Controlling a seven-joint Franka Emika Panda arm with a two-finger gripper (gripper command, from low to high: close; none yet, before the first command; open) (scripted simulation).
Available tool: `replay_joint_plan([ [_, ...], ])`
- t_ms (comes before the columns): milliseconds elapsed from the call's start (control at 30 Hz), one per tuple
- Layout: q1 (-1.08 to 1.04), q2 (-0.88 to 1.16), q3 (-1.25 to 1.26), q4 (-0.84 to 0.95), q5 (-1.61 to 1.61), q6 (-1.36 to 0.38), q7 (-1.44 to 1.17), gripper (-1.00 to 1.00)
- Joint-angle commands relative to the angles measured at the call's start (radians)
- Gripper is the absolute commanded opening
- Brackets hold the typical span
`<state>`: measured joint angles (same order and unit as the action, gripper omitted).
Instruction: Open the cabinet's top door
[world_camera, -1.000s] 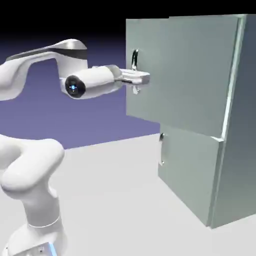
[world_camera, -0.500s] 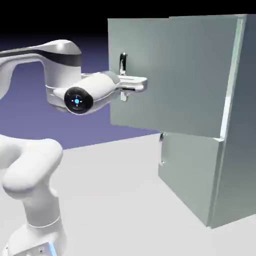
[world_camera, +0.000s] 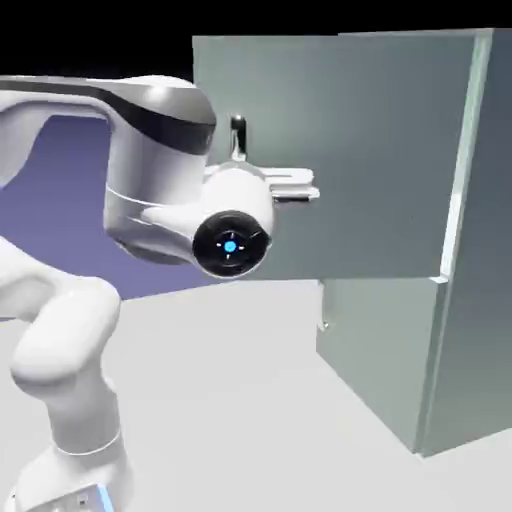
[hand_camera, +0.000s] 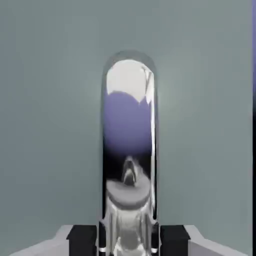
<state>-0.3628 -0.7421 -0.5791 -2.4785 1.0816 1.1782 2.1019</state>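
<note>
The tall pale grey-green cabinet (world_camera: 482, 300) stands at the right of the exterior view. Its top door (world_camera: 380, 150) is swung out to the left, hinged on the right. The top end of the door's metal bar handle (world_camera: 238, 132) shows above my hand. My gripper (world_camera: 303, 186) reaches flat against the door front, and the arm's wrist hides the lower handle. In the hand view the shiny handle (hand_camera: 129, 145) stands upright between my two fingertips (hand_camera: 82, 239). The gripper (hand_camera: 129, 242) is shut on it, with the door panel (hand_camera: 50, 100) filling the background.
Below the top door, the shorter lower door (world_camera: 375, 345) is closed, with its own small handle (world_camera: 322, 325) at its left edge. The pale table (world_camera: 230, 400) spreads in front of the cabinet. My arm's base and elbow (world_camera: 70, 350) fill the lower left.
The top door has swung further open, its free edge moving left. My hand has pulled back with the handle, and the wrist has turned toward the camera.
</note>
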Motion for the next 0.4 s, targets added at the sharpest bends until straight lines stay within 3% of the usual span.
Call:
replay_joint_plan([
  [0, 0.022, 0.036, -0.031, 0.035, -0.019, -0.039, -0.014, -1.00],
  [367, 0.251, 0.414, -0.338, 0.398, -0.114, -0.429, -0.186, -1.00],
])
